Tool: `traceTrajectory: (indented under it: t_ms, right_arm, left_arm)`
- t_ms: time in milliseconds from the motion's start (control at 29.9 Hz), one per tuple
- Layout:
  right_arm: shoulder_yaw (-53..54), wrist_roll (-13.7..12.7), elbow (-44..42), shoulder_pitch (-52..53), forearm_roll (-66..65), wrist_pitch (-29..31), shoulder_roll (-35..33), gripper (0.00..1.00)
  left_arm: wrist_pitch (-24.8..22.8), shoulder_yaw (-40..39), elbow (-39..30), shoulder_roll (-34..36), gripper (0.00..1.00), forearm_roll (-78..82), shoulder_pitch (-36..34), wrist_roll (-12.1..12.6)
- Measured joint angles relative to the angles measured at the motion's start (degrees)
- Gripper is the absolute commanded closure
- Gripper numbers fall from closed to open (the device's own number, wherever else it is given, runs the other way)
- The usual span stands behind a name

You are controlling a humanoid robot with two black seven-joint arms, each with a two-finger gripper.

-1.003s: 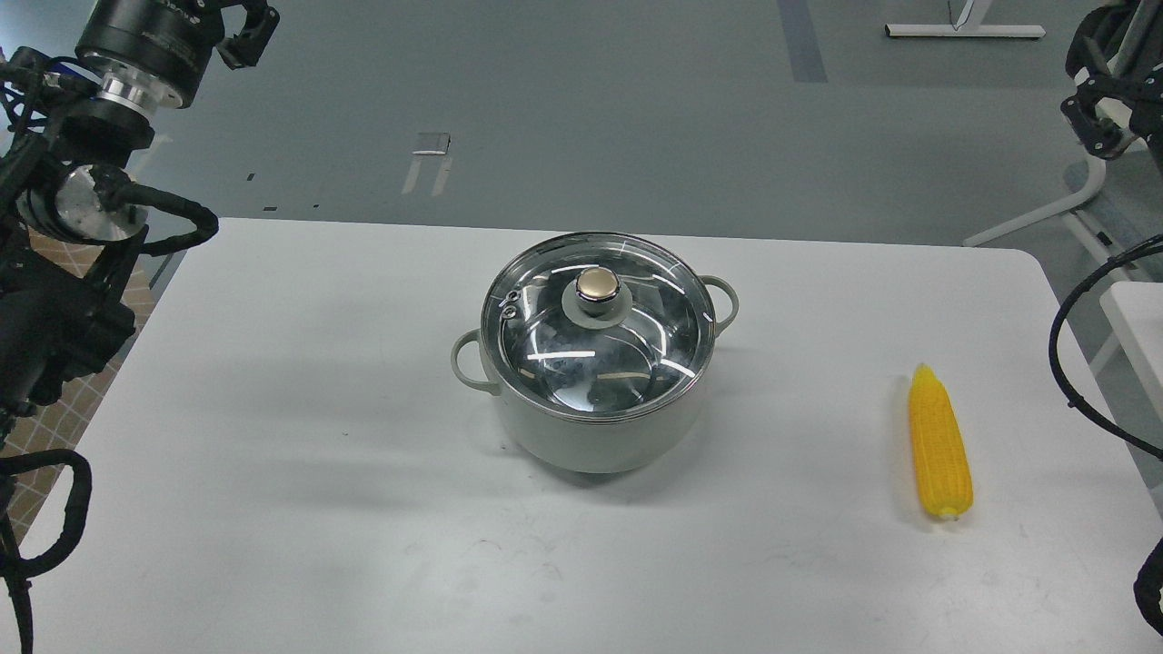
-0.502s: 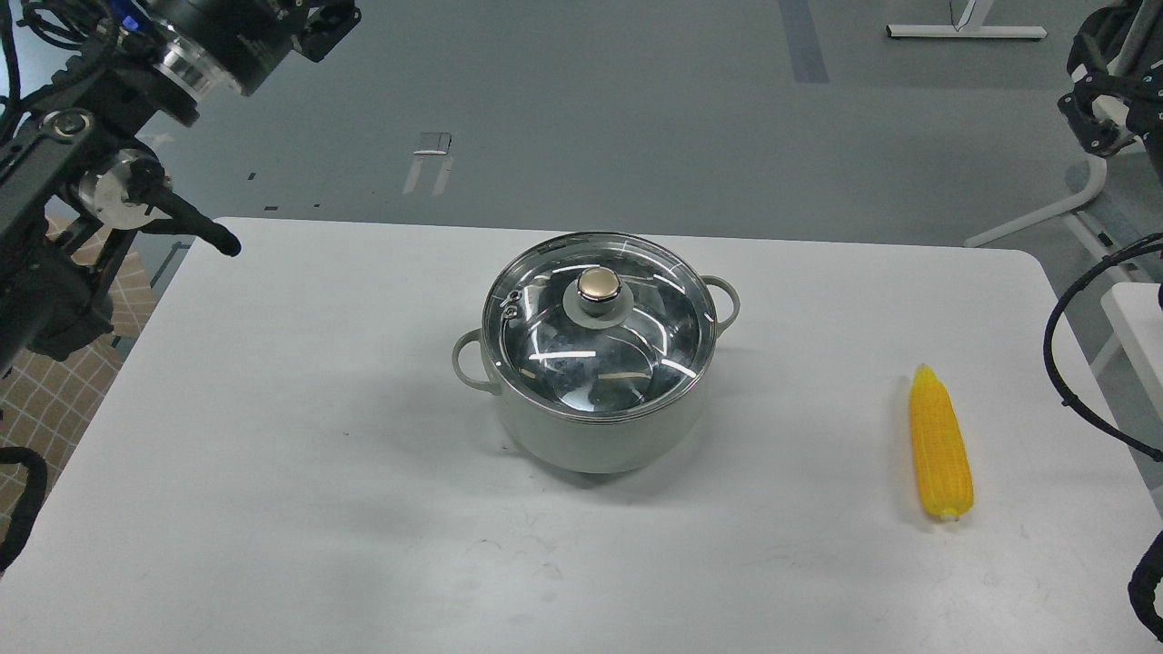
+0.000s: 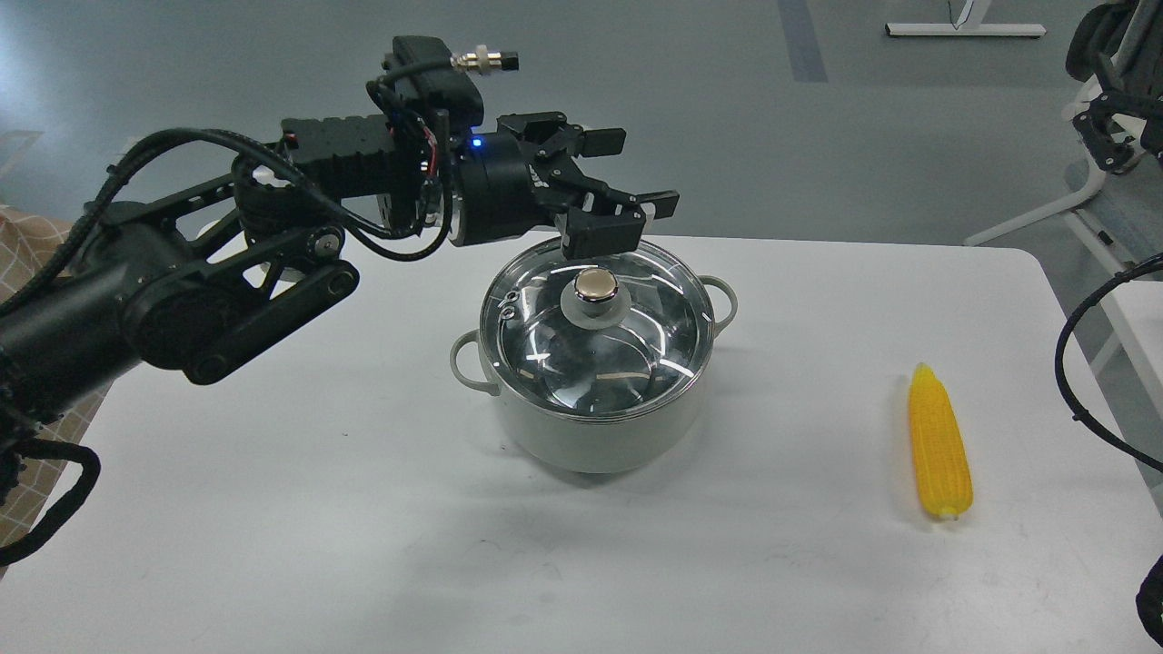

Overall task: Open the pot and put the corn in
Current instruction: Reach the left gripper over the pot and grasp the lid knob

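Note:
The pale grey-green pot (image 3: pixel 595 434) stands mid-table with its glass lid (image 3: pixel 627 350) on; the lid's metal knob (image 3: pixel 596 285) is at the centre. My left gripper (image 3: pixel 633 173) is open and empty, reaching in from the left, hovering above and just behind the knob without touching it. The yellow corn (image 3: pixel 939 446) lies on the table far to the right of the pot, tip pointing away from me. My right gripper (image 3: pixel 1102 134) is at the top right edge, off the table, dark and partly cut off.
The white table (image 3: pixel 273 472) has its right edge just beyond the corn. Black cables (image 3: pixel 1077 363) of my right arm hang at the right edge. A white chair or desk base (image 3: pixel 1045 213) stands on the floor behind the table's right corner.
My left arm has swung from the far upper left across to the pot, and its open gripper now hovers over the lid knob. Pot, lid and corn have not moved.

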Motion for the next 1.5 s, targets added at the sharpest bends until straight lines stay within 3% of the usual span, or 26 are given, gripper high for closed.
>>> traceTrajectory:
  t_ms: [669,736,1036,1103,1170,1371,1505]
  right_arm:
    - [0.3,0.0,0.2,-0.1,0.1,0.0,-0.3,0.00]
    - [0.3,0.0,0.2,-0.1,0.1,0.0,-0.2,0.00]
    - [0.3,0.0,0.2,-0.1,0.1,0.0,0.1,0.00]
    - [0.2,0.0,0.2,-0.1,0.1,0.0,0.2,0.00]
    - [0.2,0.0,0.2,-0.1,0.1,0.0,0.2,0.00]
    - [0.2,0.0,0.2,-0.1,0.1,0.0,0.2,0.00]
    - [0.2,0.0,0.2,-0.2,0.1,0.0,0.3,0.00]
  left_arm:
    - [3.0,6.7,6.2,-2.1,0.11,2.4,4.5,-1.9]
    - [3.6,7.5,6.4,-2.2,0.17,2.5,4.6,-1.9]
    - [6.7,8.2,11.3,-3.0,0.23,4.0,5.4,-1.9]
    - [7.0,8.3,11.5,-3.1,0.28,4.0,5.5,-2.0]
    - [7.0,8.3,11.6,-3.1,0.43,3.9,5.6,-2.0]
    - [7.1,8.3,11.3,-3.1,0.61,3.9,5.8,-2.8]
    - [7.1,8.2,10.9,-3.1,0.68,4.0,5.7,-3.4]
